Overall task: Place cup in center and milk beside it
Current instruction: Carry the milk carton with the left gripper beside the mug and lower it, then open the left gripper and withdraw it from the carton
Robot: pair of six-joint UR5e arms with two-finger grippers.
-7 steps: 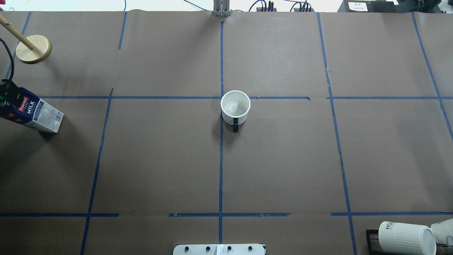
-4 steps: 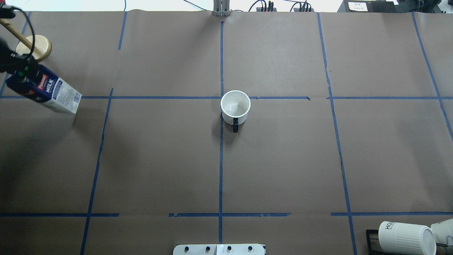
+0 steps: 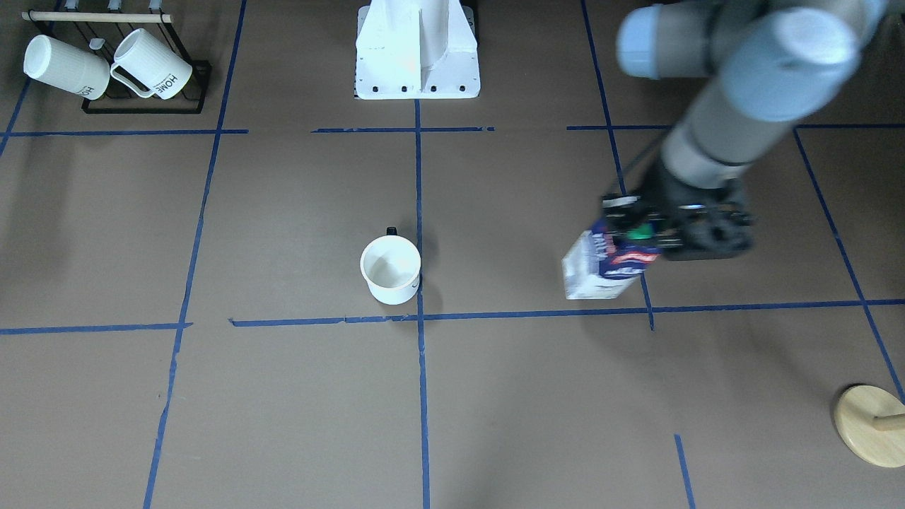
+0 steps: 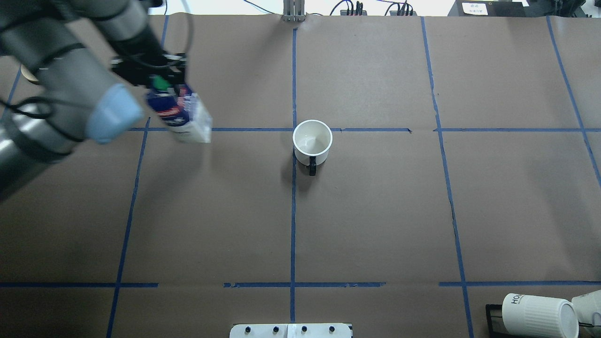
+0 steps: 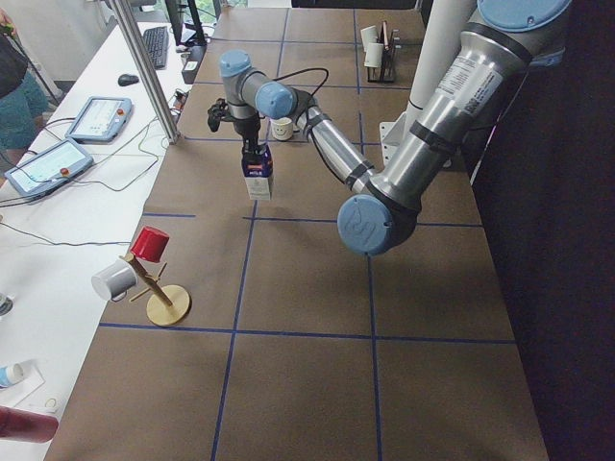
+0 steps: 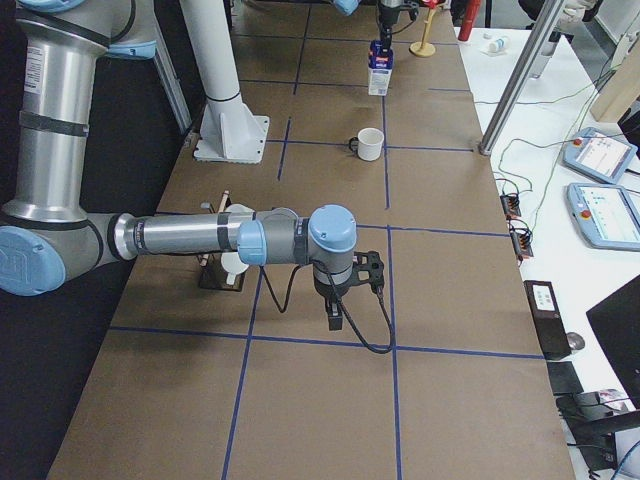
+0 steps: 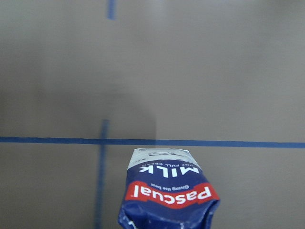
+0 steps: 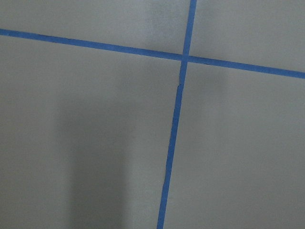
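The cup [image 4: 312, 139] is a white mug with a black handle. It stands upright on the centre tape cross and also shows in the front-facing view [image 3: 390, 268]. The milk [image 4: 181, 112] is a blue and white carton. My left gripper [image 4: 162, 83] is shut on its top and holds it well left of the cup. It shows in the front-facing view [image 3: 604, 265] and in the left wrist view [image 7: 167, 195]. My right gripper [image 6: 337, 310] shows only in the exterior right view, low over the table, and I cannot tell whether it is open or shut.
A black rack [image 3: 141, 106] with two ribbed "HOME" mugs [image 3: 67, 67] stands near the robot's right side. A wooden stand [image 5: 159, 288] with a red cup and a white mug stands at the far left. The robot base [image 3: 417, 49] is at the near middle edge.
My left arm has swung in from the left edge and carried the milk to the right, towards the cup. The cup has not moved.
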